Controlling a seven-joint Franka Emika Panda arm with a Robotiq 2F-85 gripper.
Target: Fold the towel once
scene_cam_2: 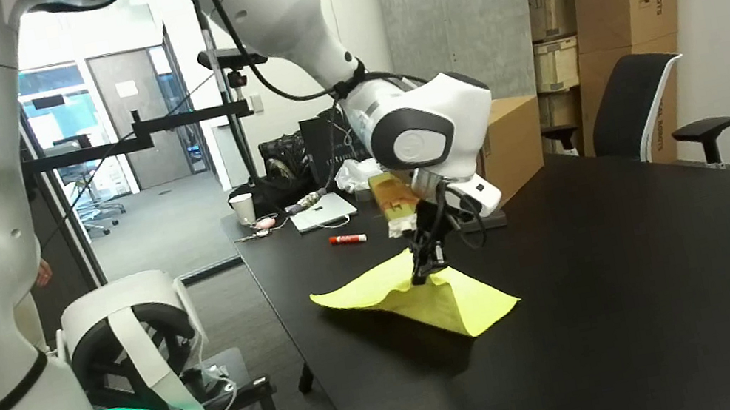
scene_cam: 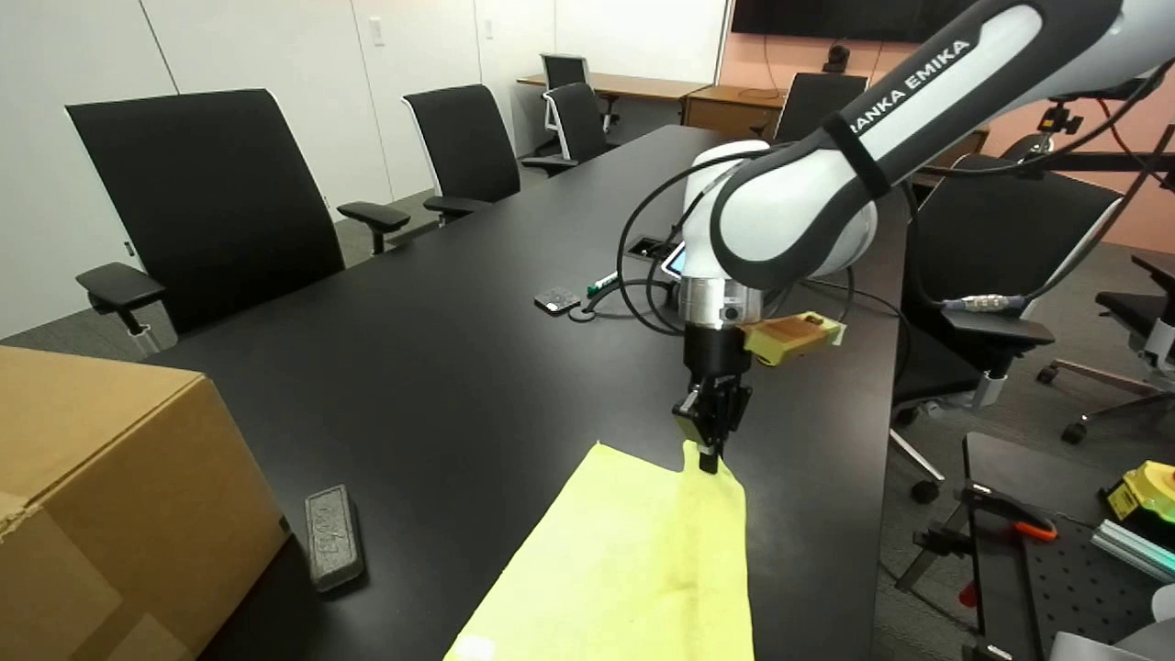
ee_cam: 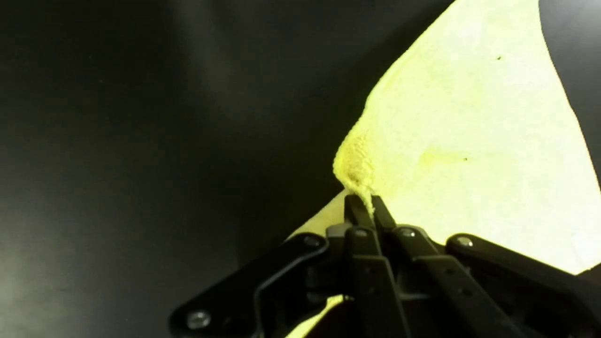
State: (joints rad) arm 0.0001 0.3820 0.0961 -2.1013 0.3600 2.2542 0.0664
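Observation:
The towel [scene_cam: 633, 560] is a pale yellow-green cloth on the black table, cut off by the lower frame edge in an exterior view. My gripper [scene_cam: 710, 457] is shut on the towel's edge and pinches it up into a small peak. In an exterior view the gripper [scene_cam_2: 420, 275] points down at the towel [scene_cam_2: 479, 297], which is partly raised, with a dark shadow below it. In the wrist view the fingertips [ee_cam: 369, 206] close on a thin fold of the towel [ee_cam: 479, 117]. The gripper hides part of the cloth there.
A brown cardboard box [scene_cam: 138, 514] and a grey eraser [scene_cam: 333, 537] stand beside the towel on the table [scene_cam: 413, 367]. A red marker [scene_cam_2: 347, 239], a laptop-like device [scene_cam_2: 323, 211] and a white cup [scene_cam_2: 243, 209] lie beyond the towel. Black chairs [scene_cam: 211, 211] line the table.

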